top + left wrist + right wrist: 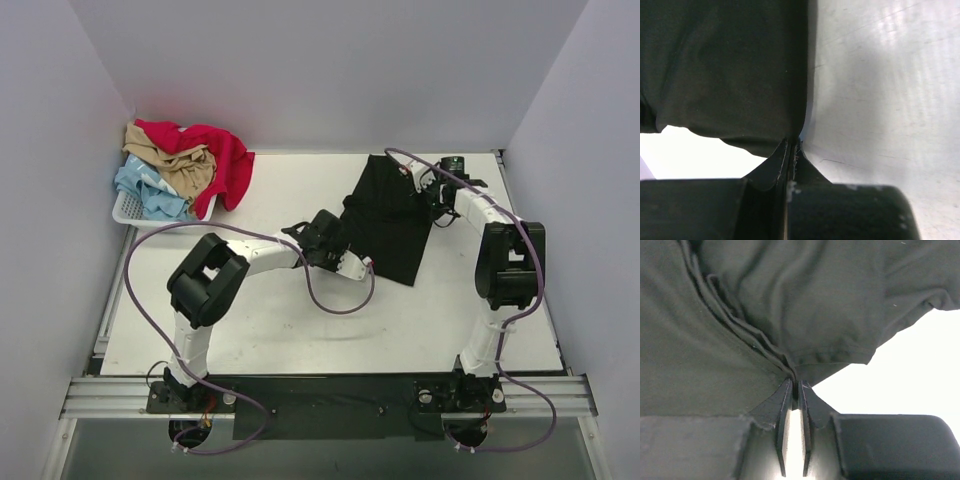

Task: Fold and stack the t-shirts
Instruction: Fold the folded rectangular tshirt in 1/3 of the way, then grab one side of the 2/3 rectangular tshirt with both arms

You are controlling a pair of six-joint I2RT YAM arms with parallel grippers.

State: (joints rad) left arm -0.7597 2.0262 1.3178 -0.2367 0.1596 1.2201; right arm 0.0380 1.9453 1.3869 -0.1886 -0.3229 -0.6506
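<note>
A black t-shirt (387,222) lies folded on the white table, right of centre. My left gripper (338,243) is at its left edge, shut on the cloth; in the left wrist view the black t-shirt (725,70) hangs from the pinched fingertips (792,145). My right gripper (428,196) is at the shirt's right edge, shut on bunched folds of the black t-shirt (765,305) at the fingertips (796,382). Red (218,152), tan (185,160) and pale blue (148,190) t-shirts are heaped at the back left.
A white lattice basket (128,212) holds the heap of shirts in the back left corner. Grey walls close in the table on three sides. Purple cables loop from both arms over the table (300,330).
</note>
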